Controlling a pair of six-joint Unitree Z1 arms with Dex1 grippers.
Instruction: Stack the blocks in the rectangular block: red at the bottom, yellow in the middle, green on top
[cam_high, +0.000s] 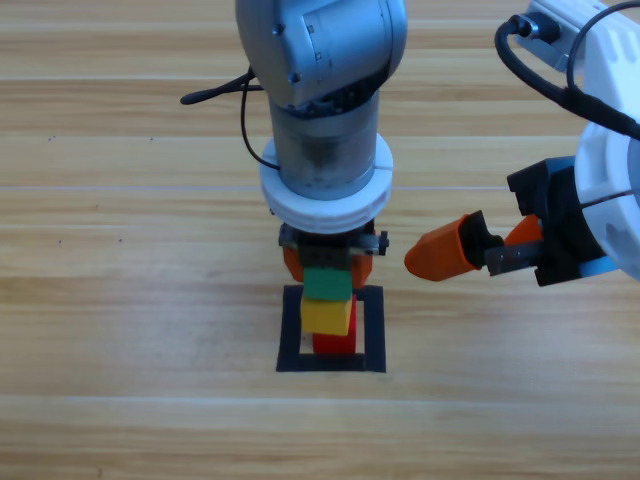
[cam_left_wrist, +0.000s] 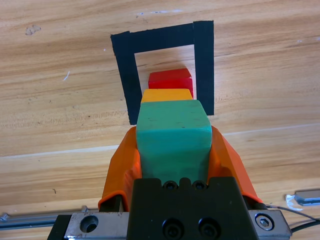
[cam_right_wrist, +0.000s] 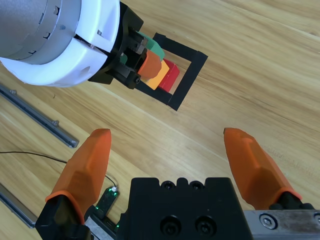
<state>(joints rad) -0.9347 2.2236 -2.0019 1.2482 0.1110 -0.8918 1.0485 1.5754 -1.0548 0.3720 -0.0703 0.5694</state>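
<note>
The left pincer (cam_left_wrist: 172, 150) is positioned over the black tape square (cam_high: 375, 330) on the wooden desk (cam_high: 120, 300), and the green cube (cam_left_wrist: 172, 135) is gripped between its two orange jaws, which are pressed against the cube's opposite sides. In the high view the green cube (cam_high: 327, 283) is seen above the yellow cube (cam_high: 327, 317), which sits on the red cube (cam_high: 335, 343); the red and yellow cubes are lined up inside the tape outline. Whether the green cube already rests on the yellow one cannot be told. In the left wrist view the red cube (cam_left_wrist: 170, 80) and yellow cube (cam_left_wrist: 166, 95) are seen beyond the held cube, within the tape frame (cam_left_wrist: 204, 65).

The right pincer (cam_right_wrist: 170, 155) is held off to the right of the stack, well apart from it, with its jaws spread wide and nothing between them. In the high view the right pincer (cam_high: 465, 250) points toward the left arm.
</note>
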